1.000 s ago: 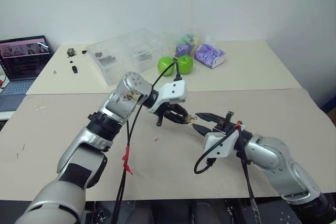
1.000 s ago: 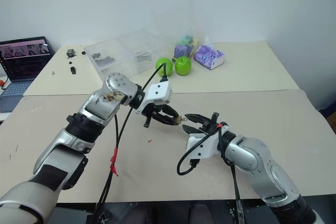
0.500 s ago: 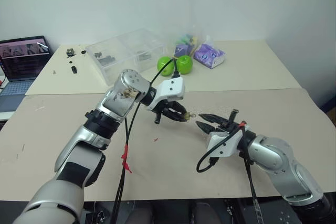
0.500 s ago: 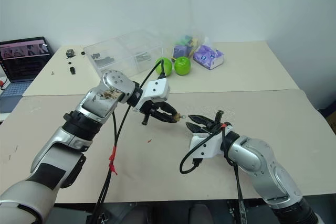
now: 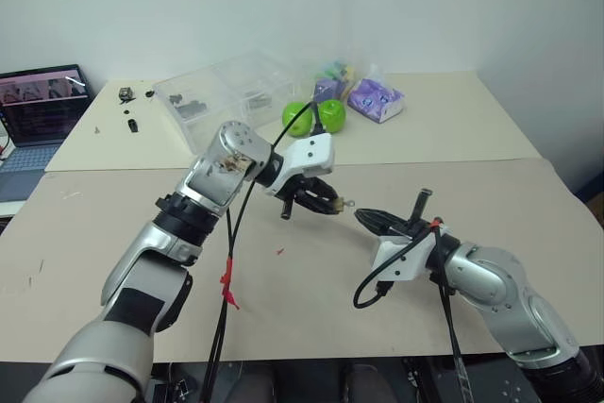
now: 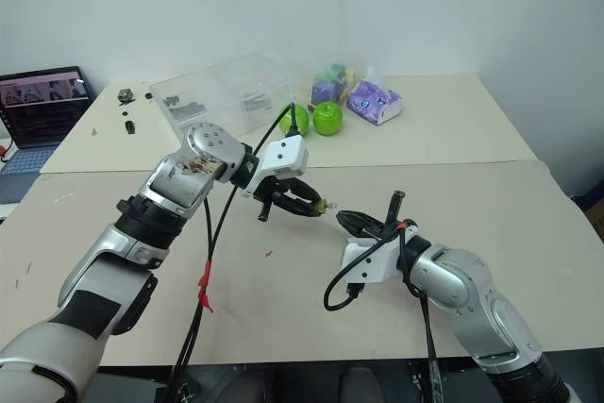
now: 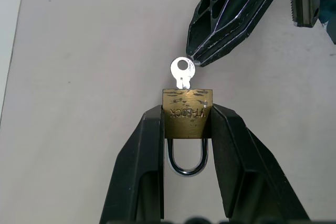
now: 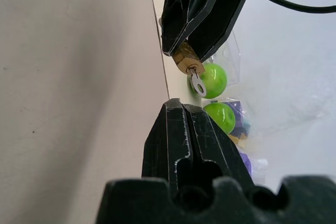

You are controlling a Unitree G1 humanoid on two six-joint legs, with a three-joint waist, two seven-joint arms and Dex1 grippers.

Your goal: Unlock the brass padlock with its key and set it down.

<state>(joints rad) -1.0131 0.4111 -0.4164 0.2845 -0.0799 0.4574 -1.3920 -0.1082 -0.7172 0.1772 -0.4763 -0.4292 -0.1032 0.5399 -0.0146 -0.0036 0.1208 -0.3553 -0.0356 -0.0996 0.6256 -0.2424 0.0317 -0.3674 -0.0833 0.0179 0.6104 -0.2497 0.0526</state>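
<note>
padlock [image 7: 187,114]: pinched by left end effector [image 7: 185,129] above the counter [image 5: 311,271], key [image 7: 182,72] in its keyhole;
right end effector [image 8: 190,129]: just pressed together, empty, tip beside key;
meaning: grasp missed, reopen and retry

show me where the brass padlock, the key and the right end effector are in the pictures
brass padlock [image 7: 187,114]: left wrist view, middle of its body.
key [image 7: 182,70]: left wrist view, round bow.
right end effector [image 8: 185,109]: right wrist view, tips of its shut fingers.
</note>
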